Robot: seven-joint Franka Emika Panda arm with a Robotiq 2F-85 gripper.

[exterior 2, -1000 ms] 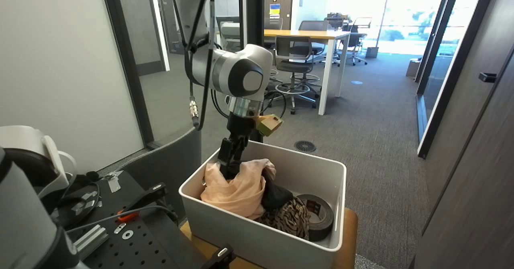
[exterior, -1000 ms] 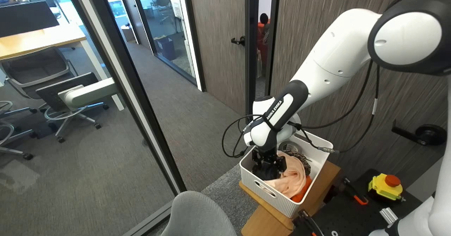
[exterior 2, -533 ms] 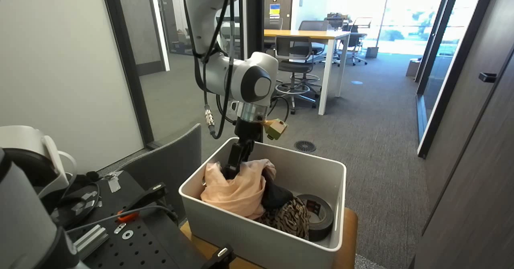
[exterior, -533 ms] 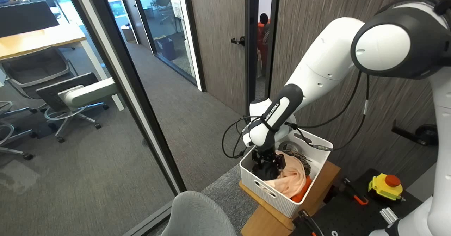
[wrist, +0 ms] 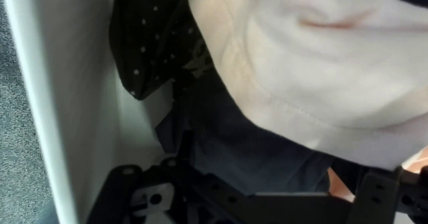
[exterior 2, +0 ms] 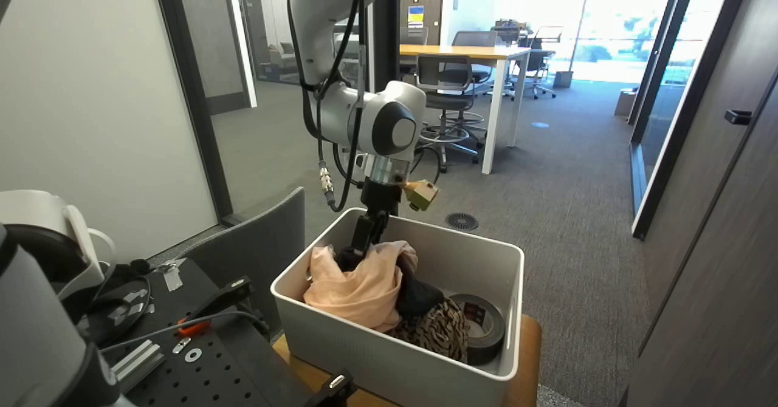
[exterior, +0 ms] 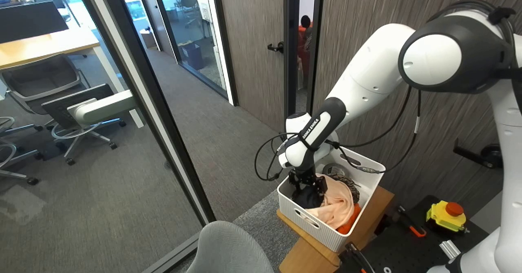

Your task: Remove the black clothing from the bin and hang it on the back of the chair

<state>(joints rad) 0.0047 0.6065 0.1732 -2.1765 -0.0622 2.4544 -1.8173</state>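
The white bin (exterior: pixel 326 236) holds the clothing and also shows in an exterior view (exterior 2: pixel 395 361). The black clothing (exterior: pixel 306 198) lies bunched at one end of the bin. In an exterior view only a bit of it (exterior 2: pixel 347 260) shows behind the peach cloth (exterior 2: pixel 358 291). My gripper (exterior: pixel 308 186) points down over the black clothing, inside the bin's rim. In the wrist view its fingers stand wide apart (wrist: pixel 291 165), with dark cloth (wrist: pixel 254 157) below and between them. It is open; fingertip contact is unclear. The grey chair (exterior: pixel 234 246) stands beside the bin.
The bin also holds leopard-print cloth (exterior 2: pixel 440 331), another dark cloth (exterior 2: pixel 418 296), a tape roll (exterior 2: pixel 486 328) and orange cloth (exterior: pixel 350 220). A black-and-white dotted cloth (wrist: pixel 143 40) shows in the wrist view. A glass wall (exterior: pixel 163 114) stands behind the chair. Tools lie on the black table (exterior 2: pixel 200 358).
My gripper has shifted sideways within the bin, left in one exterior picture and right in the other, and come down slightly. More black clothing shows beneath it. The clothing has hardly moved.
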